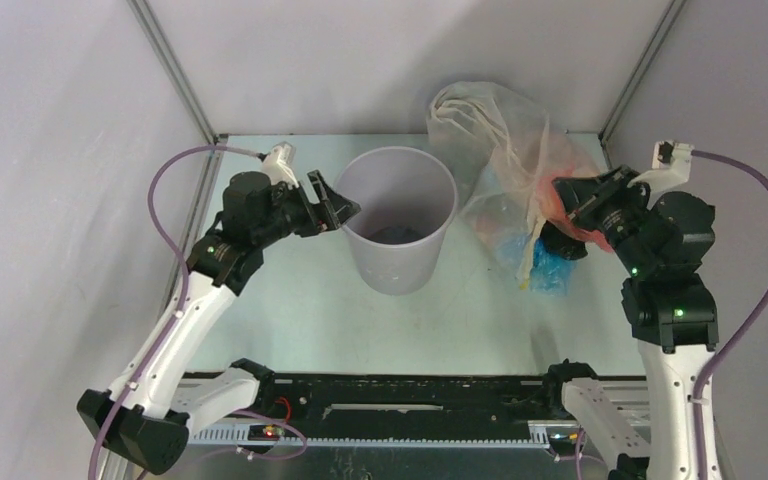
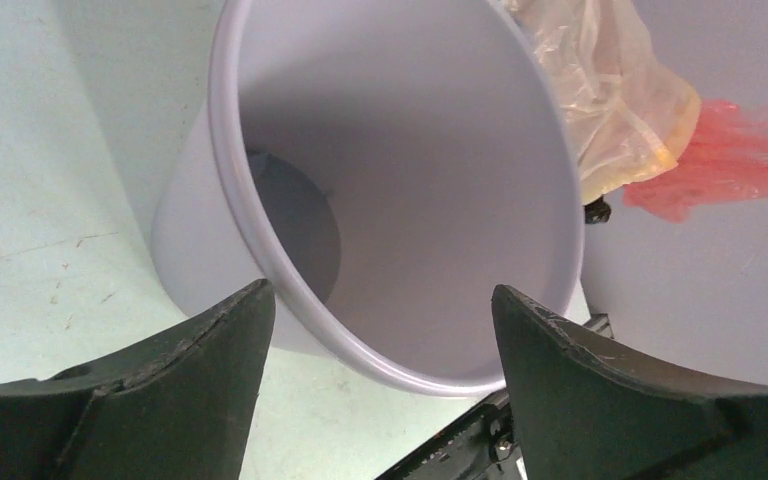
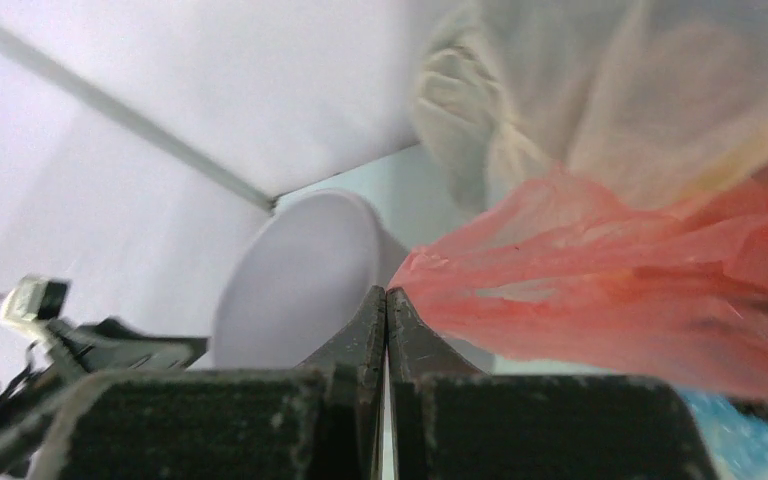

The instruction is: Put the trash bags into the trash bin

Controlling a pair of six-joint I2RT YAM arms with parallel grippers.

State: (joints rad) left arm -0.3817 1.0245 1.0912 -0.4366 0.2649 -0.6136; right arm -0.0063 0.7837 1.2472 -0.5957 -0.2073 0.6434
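Note:
The pale lavender trash bin (image 1: 400, 250) stands upright at the table's middle; it also shows in the left wrist view (image 2: 420, 180) and the right wrist view (image 3: 295, 280). My left gripper (image 1: 338, 205) is open at the bin's left rim, and in its own view (image 2: 380, 295) the rim runs between the spread fingers. My right gripper (image 1: 560, 200) is shut, and its tips (image 3: 387, 292) pinch a corner of the crinkly red-pink trash bag (image 3: 640, 290). The bag (image 1: 548, 192) hangs to the right of the bin and shows in the left wrist view (image 2: 740, 155).
A large clear stuffed bag (image 1: 490, 130) with white drawstrings sits at the back right, just behind the red bag, close to the bin. Blue plastic (image 1: 550, 270) lies under it. Grey walls enclose the table on three sides.

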